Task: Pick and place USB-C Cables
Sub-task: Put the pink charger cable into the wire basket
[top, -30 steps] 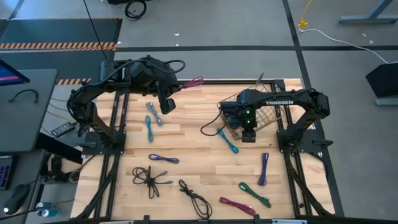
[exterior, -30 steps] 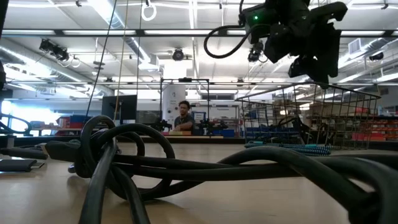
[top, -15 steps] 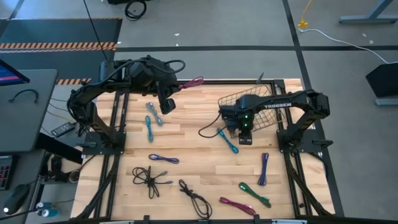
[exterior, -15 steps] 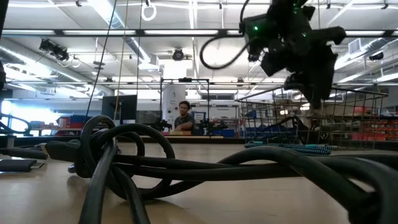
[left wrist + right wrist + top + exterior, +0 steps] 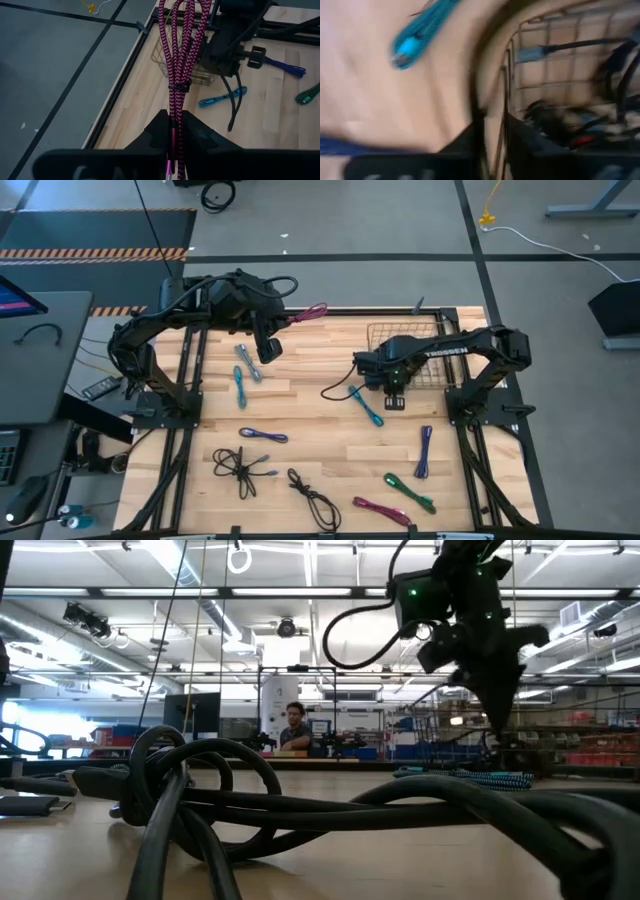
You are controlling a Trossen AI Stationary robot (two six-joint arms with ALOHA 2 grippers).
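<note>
My left gripper [image 5: 292, 315] is up over the table's far edge, shut on a magenta braided USB-C cable bundle [image 5: 180, 45]. My right gripper [image 5: 393, 398] points down at the near left corner of the wire basket [image 5: 410, 352], which holds dark cables. In the right wrist view its fingers stand close together, with a basket wire [image 5: 505, 100] running toward the narrow gap. A teal cable [image 5: 366, 406] lies flat on the wood just left of this gripper. Several more cables lie across the table's near half. My left gripper pinches the magenta bundle near one end [image 5: 173, 131] between its two fingers. The fingers tilt halfway down and lie along the bundle, pointing toward the table's right. The folded strands, tied by a thin band [image 5: 180, 87], stick out ahead of the fingers, clear of the table. My right gripper is beside the basket's corner wire; I cannot tell whether it touches it.
On the wood lie a silver-blue cable [image 5: 248, 363] and a blue cable [image 5: 240, 387] under the left arm, two purple cables [image 5: 263, 436] [image 5: 423, 452], two black cables [image 5: 235, 465] [image 5: 315, 500], a green one [image 5: 410, 492] and a magenta one [image 5: 380, 510].
My right gripper has swung from over the basket toward the table's left and down, tipping to point downward. Its fingers have come together. The basket, which stood tipped and skewed, has settled flat, farther toward the right.
</note>
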